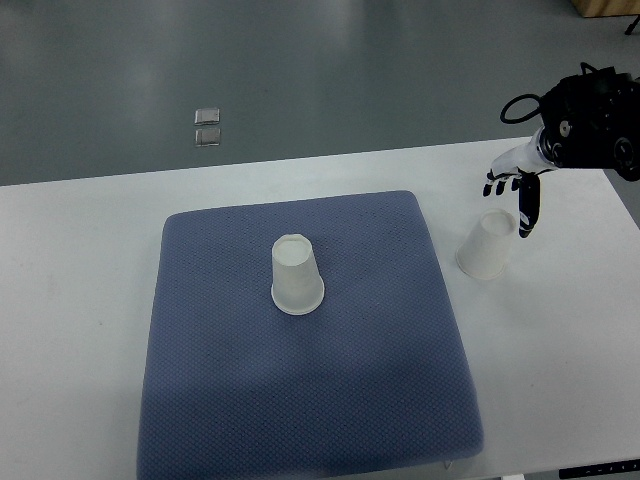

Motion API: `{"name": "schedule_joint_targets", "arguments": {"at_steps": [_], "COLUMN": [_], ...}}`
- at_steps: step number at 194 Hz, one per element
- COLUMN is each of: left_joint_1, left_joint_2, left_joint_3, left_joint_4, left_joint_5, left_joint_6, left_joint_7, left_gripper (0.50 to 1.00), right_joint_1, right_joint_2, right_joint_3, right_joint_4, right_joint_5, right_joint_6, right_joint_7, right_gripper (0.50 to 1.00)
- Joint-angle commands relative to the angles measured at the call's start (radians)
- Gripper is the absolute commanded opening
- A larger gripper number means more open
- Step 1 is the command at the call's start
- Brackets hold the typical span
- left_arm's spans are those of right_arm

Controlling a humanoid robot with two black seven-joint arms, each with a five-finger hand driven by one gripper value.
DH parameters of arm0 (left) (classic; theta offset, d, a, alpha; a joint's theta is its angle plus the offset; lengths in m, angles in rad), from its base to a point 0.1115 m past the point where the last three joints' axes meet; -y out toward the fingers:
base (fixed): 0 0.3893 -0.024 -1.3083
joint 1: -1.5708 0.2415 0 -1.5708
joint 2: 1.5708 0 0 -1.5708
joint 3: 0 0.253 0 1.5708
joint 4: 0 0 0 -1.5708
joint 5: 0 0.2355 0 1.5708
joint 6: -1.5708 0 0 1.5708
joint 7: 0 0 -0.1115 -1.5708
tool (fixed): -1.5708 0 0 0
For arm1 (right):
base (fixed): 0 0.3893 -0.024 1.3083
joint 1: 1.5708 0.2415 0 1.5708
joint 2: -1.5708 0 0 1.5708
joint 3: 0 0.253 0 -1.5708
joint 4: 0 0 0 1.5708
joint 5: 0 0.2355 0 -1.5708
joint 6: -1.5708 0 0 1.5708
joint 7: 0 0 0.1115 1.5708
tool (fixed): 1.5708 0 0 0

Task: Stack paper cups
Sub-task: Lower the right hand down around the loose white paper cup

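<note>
You see the right robot hand (518, 192) hanging with fingers loosely spread, gripping nothing, just above an upside-down paper cup (487, 246) on the white counter (70, 300), while another inverted cup (296, 275) stands on the blue mat (310, 400).

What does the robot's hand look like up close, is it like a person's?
Only the right hand shows, at the upper right. It has slim fingers, black toward the tips with white segments nearer the palm. The wrist behind it is a bulky black housing with a small round silver fitting, and a black cable loops from it.
</note>
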Motion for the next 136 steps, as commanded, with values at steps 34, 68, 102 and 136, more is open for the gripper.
{"name": "schedule_joint_targets", "arguments": {"at_steps": [34, 68, 102, 136], "left_joint_1": [0.000, 0.003, 0.008, 0.009], "left_joint_2": [0.000, 0.000, 0.000, 0.000], "left_joint_3": [-0.001, -0.001, -0.001, -0.001], "left_joint_4": [-0.002, 0.000, 0.000, 0.000], "left_joint_5": [-0.002, -0.002, -0.002, -0.002], "left_joint_6": [0.001, 0.000, 0.001, 0.001], "left_joint_7": [0.000, 0.000, 0.000, 0.000], "left_gripper": [1.000, 1.000, 1.000, 1.000], "right_joint_1": [-0.054, -0.077, -0.100, -0.126], "right_joint_2": [0.000, -0.002, 0.000, 0.031], "right_joint_3": [0.010, 0.041, 0.065, 0.070], "right_joint_4": [-0.033, -0.064, -0.087, -0.096], "right_joint_5": [0.006, 0.070, 0.090, 0.090], "right_joint_6": [-0.006, -0.003, -0.003, -0.006], "right_joint_7": [-0.001, 0.001, -0.001, -0.001], "right_gripper": [0.913, 0.915, 0.917, 0.915]}}
